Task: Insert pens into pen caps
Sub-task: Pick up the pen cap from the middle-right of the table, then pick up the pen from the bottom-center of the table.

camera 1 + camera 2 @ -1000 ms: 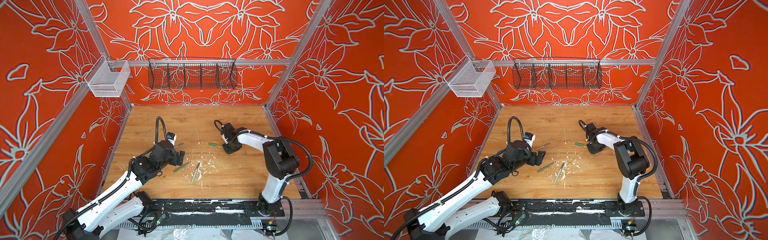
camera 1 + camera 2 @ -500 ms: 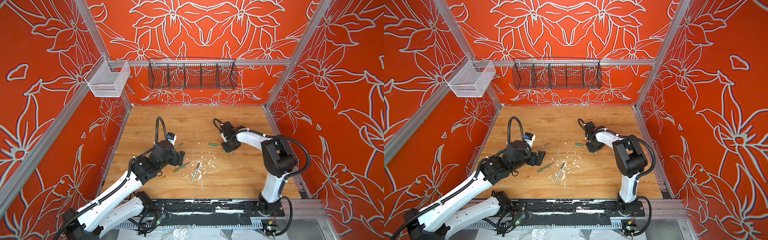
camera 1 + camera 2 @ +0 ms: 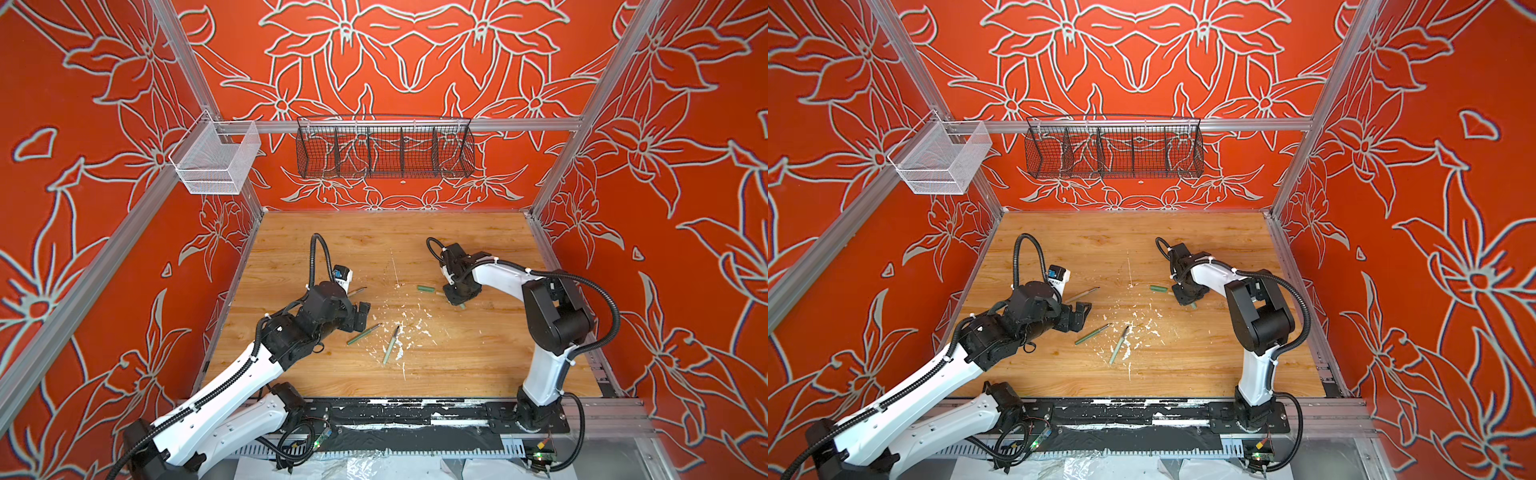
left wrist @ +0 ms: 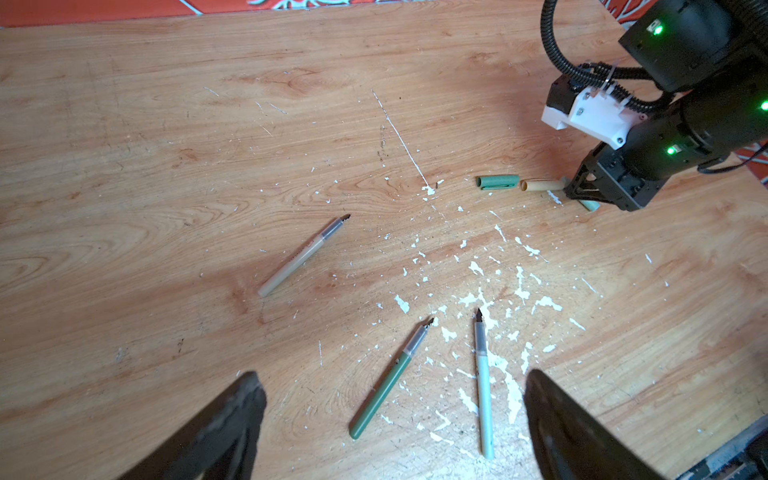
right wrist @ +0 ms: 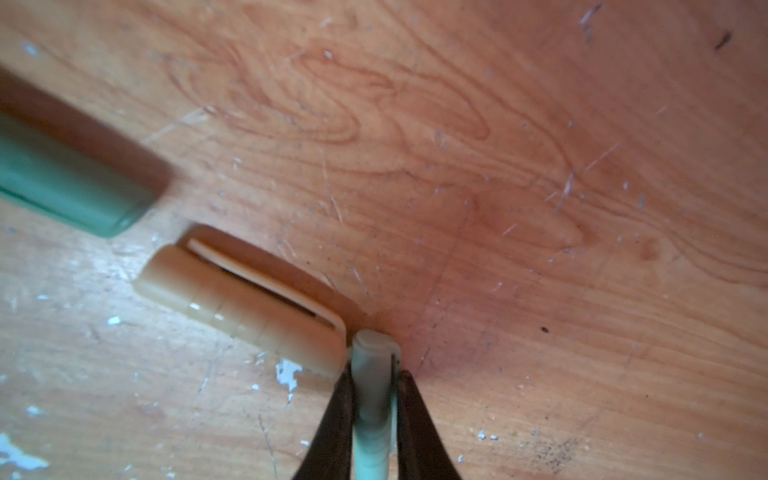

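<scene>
Left wrist view, near: holds left fingers spread wide, empty, by dark green pen and mint pen lying on counter; tan pen farther left. Far right: pinches mint cap between right fingers, just beside tan cap, green cap leftward.

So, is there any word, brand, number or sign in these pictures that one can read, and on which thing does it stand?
No text can be read in any view.
tan pen: perhaps a faint reddish print on the barrel, too blurred to read.
blue sticker on the left arm: too small to read.
dark green cap, tan cap, pale mint cap: no print shows.
</scene>
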